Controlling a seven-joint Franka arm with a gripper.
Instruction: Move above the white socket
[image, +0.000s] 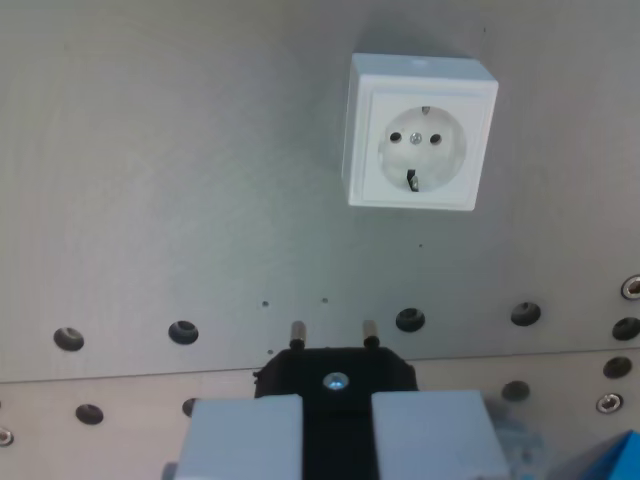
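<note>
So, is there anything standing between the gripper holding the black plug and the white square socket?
Nothing visible does. The gripper holds the black two-pin plug at the wrist view's bottom; the white square socket sits further up and to the right. Between them lies only bare grey metal plate with small holes.

The socket (420, 131) is white (with 2 dark holes). The plug (335, 378) is black, the fingers (245, 435) pale grey-blue, the plate (160, 180) plain grey.
</note>
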